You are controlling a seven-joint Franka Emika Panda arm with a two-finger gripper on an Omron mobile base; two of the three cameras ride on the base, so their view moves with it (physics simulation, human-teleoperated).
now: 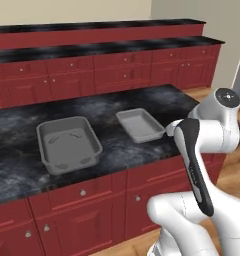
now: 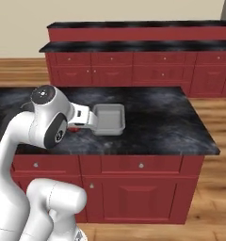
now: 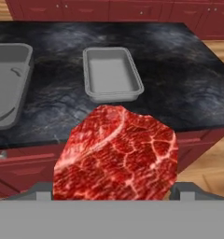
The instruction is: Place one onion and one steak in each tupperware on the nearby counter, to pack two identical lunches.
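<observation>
Filling the hand view, red steak (image 3: 116, 154) (right base view shows a bit of it) between jaws

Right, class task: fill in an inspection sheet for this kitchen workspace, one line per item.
Surface: black marbled counter, bare around the containers.
Job's things: large dark grey tupperware and small light grey tupperware, both empty; bright red steak held in front of the counter.
Clutter: nothing seen.
Grippers: claw closed on the steak, jaws wide.
Cables: nothing seen.
Surroundings: two-tiered red cabinet run behind; wooden floor.
</observation>
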